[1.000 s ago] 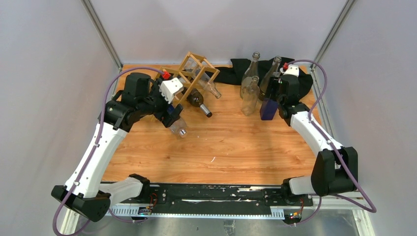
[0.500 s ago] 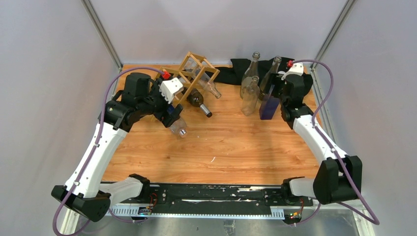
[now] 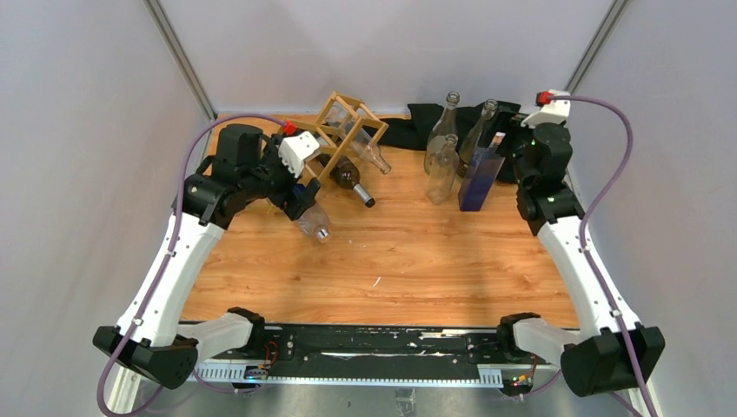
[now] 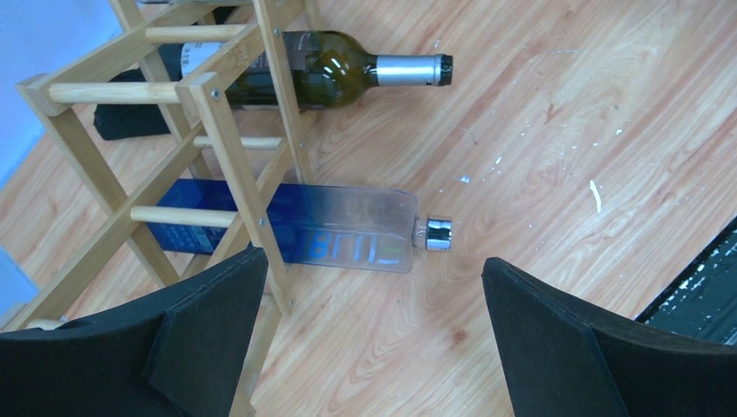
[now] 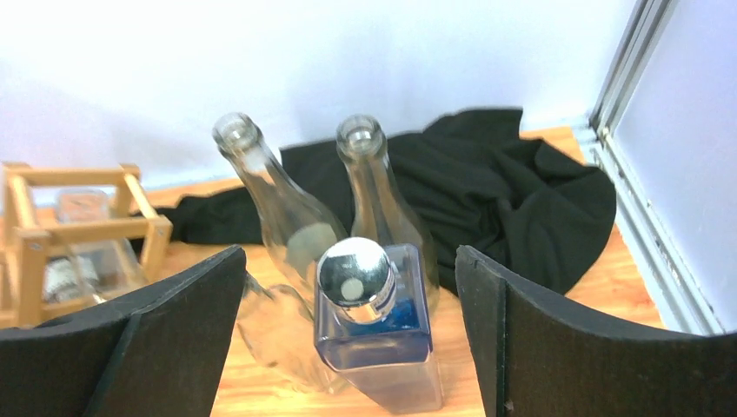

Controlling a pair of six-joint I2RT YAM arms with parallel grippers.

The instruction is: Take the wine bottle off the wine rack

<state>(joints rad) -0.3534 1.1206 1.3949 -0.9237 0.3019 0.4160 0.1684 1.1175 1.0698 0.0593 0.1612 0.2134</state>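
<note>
The light wooden wine rack (image 3: 349,129) stands at the back left, also filling the left of the left wrist view (image 4: 228,130). A dark green wine bottle (image 4: 322,69) lies in it, neck pointing out (image 3: 355,181). Below it a clear bottle with blue print (image 4: 348,236) lies in a bottom cell, its silver cap on the table. My left gripper (image 4: 372,276) hangs open high above that bottle (image 3: 313,221), touching nothing. My right gripper (image 5: 348,261) is open, raised above a blue square bottle (image 5: 387,356) standing upright (image 3: 480,178).
Three clear empty bottles (image 3: 443,130) stand beside the blue square one, in front of a crumpled black cloth (image 3: 408,130) at the back. Grey walls and metal posts close in the table's back and sides. Bare wood lies in front (image 3: 391,261).
My right gripper has opened off the blue square bottle and drawn back up and to the right; the bottle stays standing. The left arm shifted only slightly.
</note>
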